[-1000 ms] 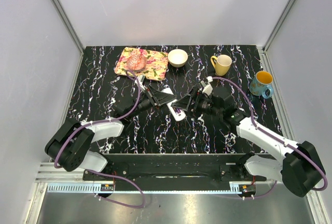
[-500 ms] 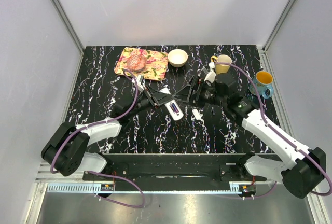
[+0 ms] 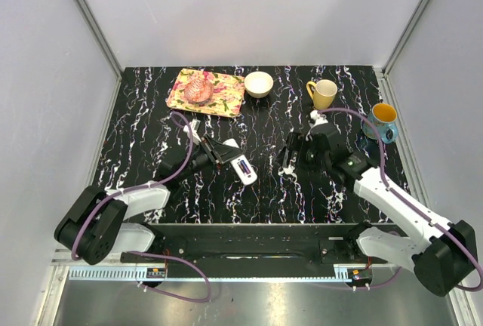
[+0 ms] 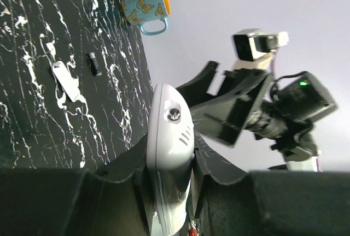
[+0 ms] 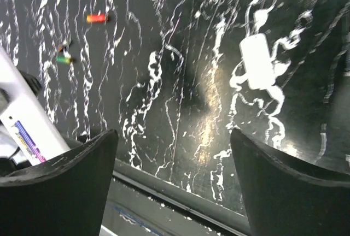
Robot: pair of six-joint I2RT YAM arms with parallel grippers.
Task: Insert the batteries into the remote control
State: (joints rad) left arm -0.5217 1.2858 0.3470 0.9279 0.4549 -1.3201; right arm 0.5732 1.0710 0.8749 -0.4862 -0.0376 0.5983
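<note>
My left gripper is shut on the white remote control and holds it roughly flat over the table's middle. Its slot shows purple, and the remote fills the left wrist view between the fingers. My right gripper is open and empty, a little right of the remote. The right wrist view shows its jaws wide apart, the remote's end, a reddish-orange battery and a green battery on the table. A dark battery lies beside the white cover piece, which also shows in the right wrist view.
A floral tray with a pink object stands at the back left, a white bowl beside it. A yellow mug and a blue butterfly mug stand at the back right. The table's near edge runs below the right gripper.
The two grippers were close together at the remote; now the right gripper has drawn back to the right. The left has pulled the remote slightly nearer and to the left.
</note>
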